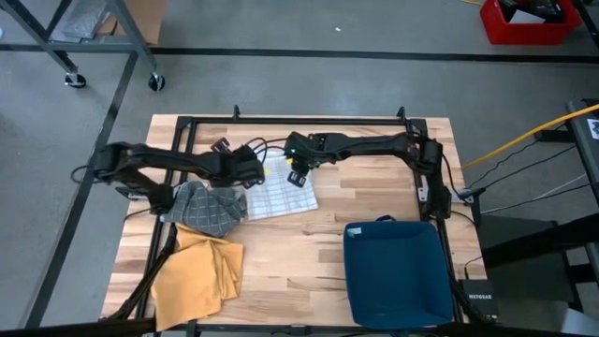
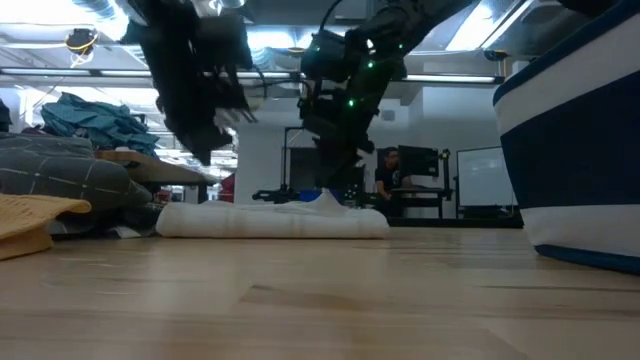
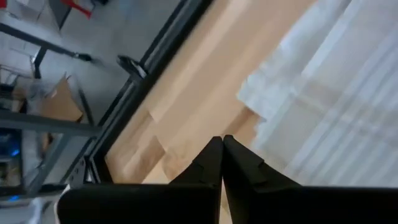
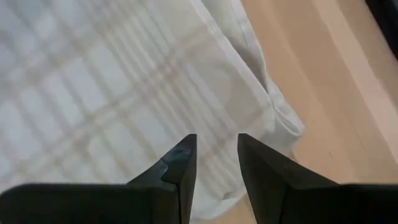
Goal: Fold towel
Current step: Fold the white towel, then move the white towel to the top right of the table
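Both pincers poised over the towel's far edge

From my seat, the white plaid towel [image 1: 281, 194] lies flat mid-table, long axis running left to right. My right pincer [image 4: 216, 163] hangs straight above its far right corner, spread and holding nothing; it is the nearer one. My left pincer [image 3: 222, 158], pressed together and empty, sits just off the far left corner, above bare table [image 3: 186, 106].

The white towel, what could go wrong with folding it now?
Neither gripper holds the white towel now: the left gripper is shut and empty, the right gripper open above it, so the loose fold might slip apart. The grey towel lies against its edge and might get grabbed along with it.
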You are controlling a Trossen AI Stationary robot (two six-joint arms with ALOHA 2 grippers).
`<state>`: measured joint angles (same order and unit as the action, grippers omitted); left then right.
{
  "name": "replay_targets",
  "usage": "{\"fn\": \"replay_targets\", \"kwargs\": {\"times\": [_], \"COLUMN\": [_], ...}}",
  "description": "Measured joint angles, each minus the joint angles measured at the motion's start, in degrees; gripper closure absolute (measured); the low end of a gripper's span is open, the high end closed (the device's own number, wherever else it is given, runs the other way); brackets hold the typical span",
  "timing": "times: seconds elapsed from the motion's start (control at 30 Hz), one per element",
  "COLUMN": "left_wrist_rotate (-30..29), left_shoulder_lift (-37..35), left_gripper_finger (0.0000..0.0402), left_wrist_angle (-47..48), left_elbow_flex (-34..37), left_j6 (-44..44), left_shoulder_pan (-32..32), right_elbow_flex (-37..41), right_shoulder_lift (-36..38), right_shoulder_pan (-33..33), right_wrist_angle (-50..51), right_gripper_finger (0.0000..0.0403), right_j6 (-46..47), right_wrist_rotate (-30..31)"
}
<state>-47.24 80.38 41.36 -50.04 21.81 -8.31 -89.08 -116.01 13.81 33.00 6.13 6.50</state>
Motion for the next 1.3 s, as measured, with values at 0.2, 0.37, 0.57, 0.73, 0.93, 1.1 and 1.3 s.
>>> {"fn": "replay_targets", "kwargs": {"times": [0.2,0.37,0.57,0.73,0.93,1.1,1.3], "left_wrist_rotate": [0.00,0.09,0.10,0.11,0.15,0.16,0.17], "left_shoulder_lift": [-9.45,-15.26,-19.12,-19.11,-18.78,-18.78,-18.76], "left_gripper_finger": [0.0400,0.0400,0.0400,0.0400,0.0400,0.0400,0.0400], "left_wrist_angle": [0.22,2.42,4.65,4.77,4.84,4.91,4.90], "left_elbow_flex": [0.00,0.00,0.00,0.01,0.02,0.04,0.07], "left_j6": [-4.68,-7.26,-3.94,-2.22,-2.09,-2.13,-2.13], "left_shoulder_pan": [1.84,3.68,5.99,7.07,7.60,7.60,7.60], "right_elbow_flex": [-0.11,-0.15,-0.11,-0.17,-0.17,-0.17,-0.28], "right_shoulder_lift": [1.53,1.01,0.92,-0.54,-4.58,-7.45,-8.56], "right_shoulder_pan": [-2.06,-5.87,-9.48,-10.22,-10.06,-9.94,-9.18], "right_wrist_angle": [-3.64,-6.65,-9.11,-12.08,-13.68,-13.48,-7.70], "right_gripper_finger": [0.0282,0.0301,0.0359,0.0397,0.0385,0.0398,0.0390], "right_j6": [-0.37,-0.85,-3.43,-3.51,-3.45,-3.40,-1.46], "right_wrist_rotate": [-3.27,-5.65,-5.63,-5.55,-5.51,-4.00,-1.24]}}
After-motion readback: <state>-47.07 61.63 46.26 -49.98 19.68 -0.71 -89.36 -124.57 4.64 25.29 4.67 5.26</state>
